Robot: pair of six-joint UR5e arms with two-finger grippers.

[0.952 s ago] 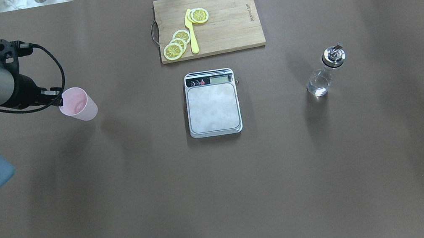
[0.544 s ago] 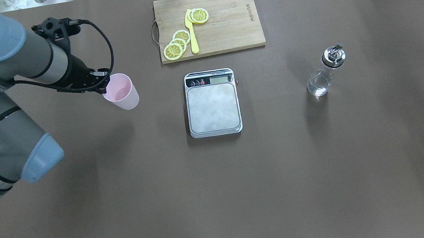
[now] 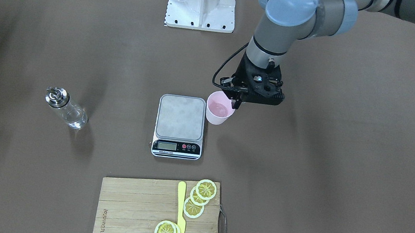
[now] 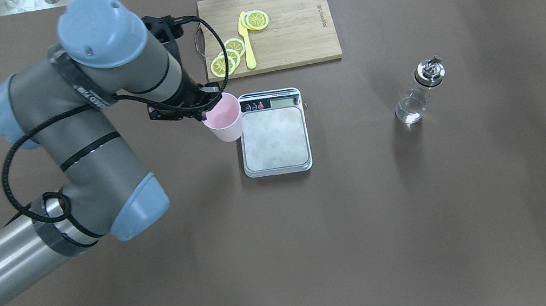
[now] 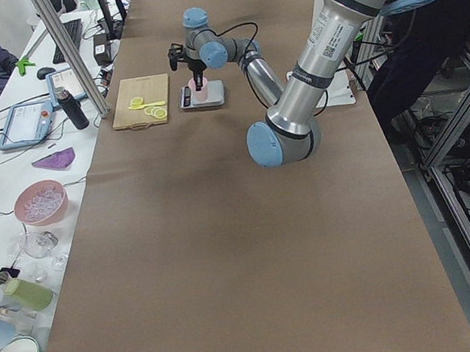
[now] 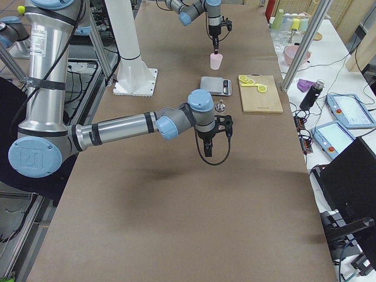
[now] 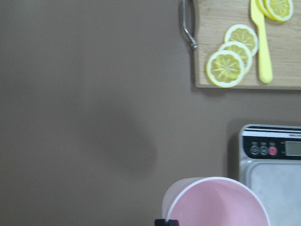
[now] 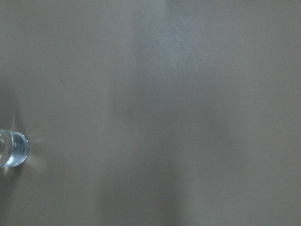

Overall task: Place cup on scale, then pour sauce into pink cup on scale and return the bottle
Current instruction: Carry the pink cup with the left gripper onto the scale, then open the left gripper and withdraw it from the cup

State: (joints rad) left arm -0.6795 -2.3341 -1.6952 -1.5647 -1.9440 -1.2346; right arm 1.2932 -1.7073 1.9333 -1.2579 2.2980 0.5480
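My left gripper (image 4: pixel 204 110) is shut on the rim of the pale pink cup (image 4: pixel 222 120) and holds it upright in the air, just off the left edge of the scale (image 4: pixel 274 139). In the front view the cup (image 3: pixel 218 114) hangs beside the scale (image 3: pixel 180 119), not over its platform. The left wrist view shows the cup's open mouth (image 7: pixel 216 202) next to the scale (image 7: pixel 273 174). The clear bottle (image 4: pixel 417 94) with its metal spout stands alone to the right. My right gripper (image 6: pixel 207 150) hangs near the bottle (image 6: pixel 221 106); I cannot tell whether it is open.
A wooden cutting board (image 4: pixel 268 29) with lemon slices and a yellow knife (image 4: pixel 247 42) lies just behind the scale. The robot's base plate (image 3: pixel 202 3) is at the near table edge. The left arm's elbow (image 4: pixel 89 165) spans the table's left half.
My left arm has carried the pink cup to the right, from the table's left side to the scale's left edge. The scale and bottle have not moved.
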